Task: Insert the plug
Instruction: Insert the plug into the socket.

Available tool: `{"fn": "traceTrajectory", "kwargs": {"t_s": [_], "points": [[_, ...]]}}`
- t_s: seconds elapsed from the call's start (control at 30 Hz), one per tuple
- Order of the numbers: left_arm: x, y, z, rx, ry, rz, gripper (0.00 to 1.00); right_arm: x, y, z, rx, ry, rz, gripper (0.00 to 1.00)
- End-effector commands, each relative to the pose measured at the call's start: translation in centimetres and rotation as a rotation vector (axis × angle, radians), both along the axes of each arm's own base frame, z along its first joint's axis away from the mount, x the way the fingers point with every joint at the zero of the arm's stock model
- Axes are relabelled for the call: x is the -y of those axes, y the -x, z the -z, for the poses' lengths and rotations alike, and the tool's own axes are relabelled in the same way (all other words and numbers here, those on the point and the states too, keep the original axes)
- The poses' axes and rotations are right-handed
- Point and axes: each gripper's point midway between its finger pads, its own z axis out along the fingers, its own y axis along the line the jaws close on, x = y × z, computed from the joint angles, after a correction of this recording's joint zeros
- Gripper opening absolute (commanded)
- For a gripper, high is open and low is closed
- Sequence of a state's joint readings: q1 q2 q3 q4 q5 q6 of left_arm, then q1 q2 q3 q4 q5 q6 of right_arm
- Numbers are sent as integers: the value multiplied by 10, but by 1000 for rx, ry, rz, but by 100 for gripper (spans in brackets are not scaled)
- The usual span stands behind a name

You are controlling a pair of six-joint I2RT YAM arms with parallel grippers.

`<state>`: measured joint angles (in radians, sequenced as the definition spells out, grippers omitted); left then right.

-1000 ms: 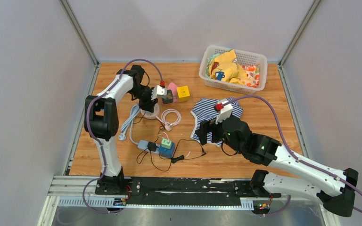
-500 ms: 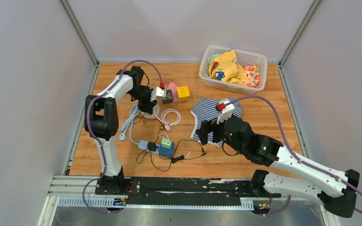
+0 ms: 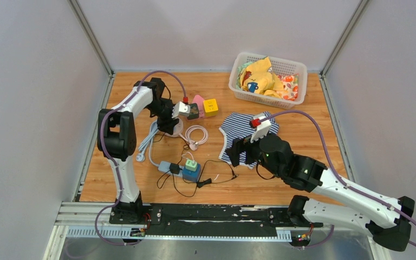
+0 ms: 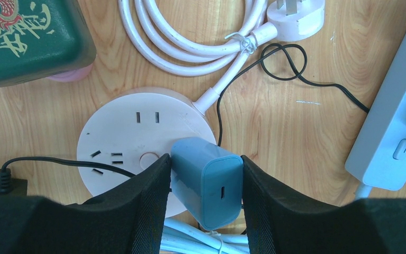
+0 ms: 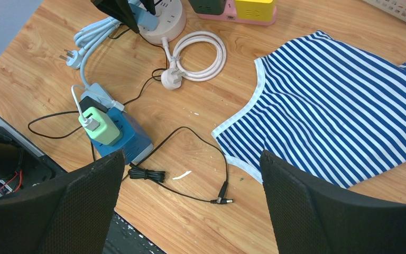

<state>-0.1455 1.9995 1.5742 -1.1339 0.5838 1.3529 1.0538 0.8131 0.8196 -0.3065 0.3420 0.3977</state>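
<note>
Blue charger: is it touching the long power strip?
Apart. The left wrist view shows bare wood between the blue charger and the long power strip.

The round socket [image 3: 170,129] is hemmed in: boxes [image 3: 203,107] far right, coiled white cable [image 3: 196,134] right, power strip [image 3: 181,169] near. A coiled light-blue cable lies near left.

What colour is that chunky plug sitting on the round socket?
Blue charger plug; the left wrist view shows it best.
</note>
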Motion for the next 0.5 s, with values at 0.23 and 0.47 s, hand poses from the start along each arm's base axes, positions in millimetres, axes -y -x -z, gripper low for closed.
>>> {"fn": "traceTrajectory", "kwargs": {"t_s": [0.23,0.47], "points": [[-1,3,-5,-20,13,-9,46,2,6,0,-4,-31,-3,97],[-3,3,-9,-11,2,-21,41,2,7,3,-11,-30,-7,97]]}}
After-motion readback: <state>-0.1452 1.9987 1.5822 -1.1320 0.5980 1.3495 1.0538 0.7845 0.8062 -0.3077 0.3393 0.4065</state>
